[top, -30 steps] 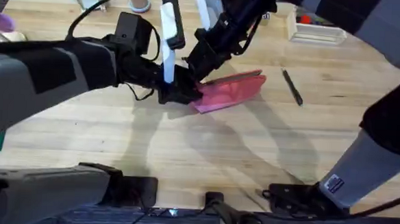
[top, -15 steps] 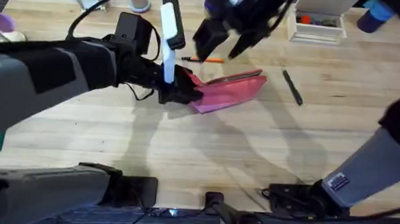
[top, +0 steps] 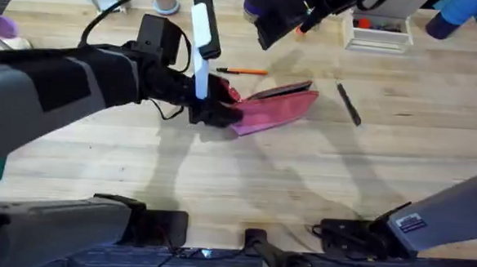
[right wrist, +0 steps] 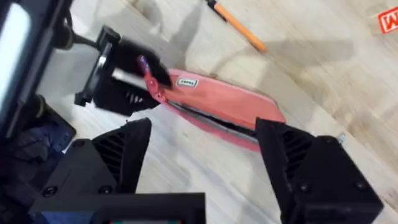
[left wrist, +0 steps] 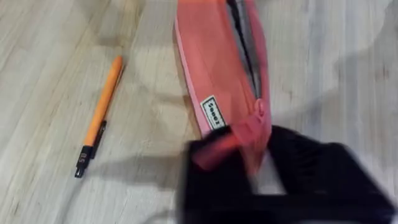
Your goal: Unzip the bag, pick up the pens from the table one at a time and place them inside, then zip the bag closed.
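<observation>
Pale wood planks form the surface (top: 244,179), bare along the lower half of the overhead frame. Just left of centre, the left hand (top: 215,108) is opening at the near end of the pink bag (top: 274,108); its wrist view shows black fingers (left wrist: 214,168) parting around the fabric by the zipper, which gapes along the top edge. The bag lies slanted toward upper right. Beyond it, close to its far edge, rests the orange pen (top: 242,71); the black pen (top: 348,104) lies apart at centre right. Highest in the frame, the right hand (top: 287,23) hangs spread and empty above the surface. Risk, as I judge it: the slim orange pen lies flat, so a descending grasp may skid it away, or the opening may sag shut as the left grip slackens.
</observation>
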